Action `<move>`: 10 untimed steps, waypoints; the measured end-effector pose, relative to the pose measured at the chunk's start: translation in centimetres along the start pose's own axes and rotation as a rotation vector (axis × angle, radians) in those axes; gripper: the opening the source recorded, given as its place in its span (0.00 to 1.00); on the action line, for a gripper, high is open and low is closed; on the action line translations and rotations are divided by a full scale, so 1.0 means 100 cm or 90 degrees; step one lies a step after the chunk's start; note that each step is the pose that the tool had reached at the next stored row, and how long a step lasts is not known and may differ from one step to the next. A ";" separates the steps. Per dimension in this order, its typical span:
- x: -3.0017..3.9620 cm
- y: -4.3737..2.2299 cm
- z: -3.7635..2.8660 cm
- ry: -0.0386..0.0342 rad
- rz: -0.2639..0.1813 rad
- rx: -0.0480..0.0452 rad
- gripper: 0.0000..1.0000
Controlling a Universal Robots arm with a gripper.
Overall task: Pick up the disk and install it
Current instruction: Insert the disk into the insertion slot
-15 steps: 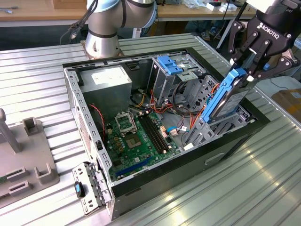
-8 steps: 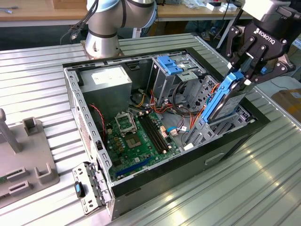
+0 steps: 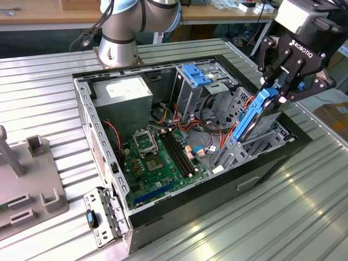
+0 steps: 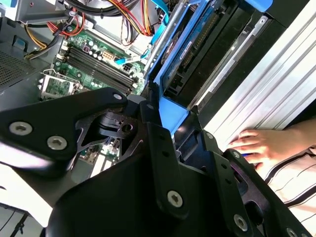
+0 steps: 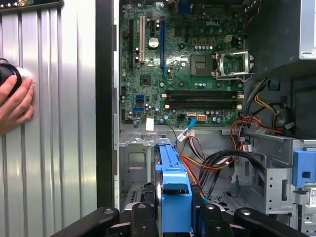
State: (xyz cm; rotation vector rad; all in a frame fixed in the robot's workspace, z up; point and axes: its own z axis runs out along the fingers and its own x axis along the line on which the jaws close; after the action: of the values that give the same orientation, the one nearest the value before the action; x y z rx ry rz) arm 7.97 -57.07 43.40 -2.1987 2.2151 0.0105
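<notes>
A lab; opened computer case on ribbed metal table.

The exterior view stands off the arm, high up. It looks down slantwise over the table at the whole open case, with the arm's base on the far side. The first wrist view looks along the gripper down into the case and faces the motherboard squarely. The second wrist view sits close against the gripper's linkage and is tilted. All three views share the motherboard and the disk. Both wrist views also take in a hand on the table beside the case.
</notes>
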 end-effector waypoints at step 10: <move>0.0003 -0.0009 0.0127 -0.0001 0.000 0.0000 0.37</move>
State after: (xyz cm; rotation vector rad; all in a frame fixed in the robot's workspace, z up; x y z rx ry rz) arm 8.08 -57.07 42.13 -2.1988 2.2148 0.0107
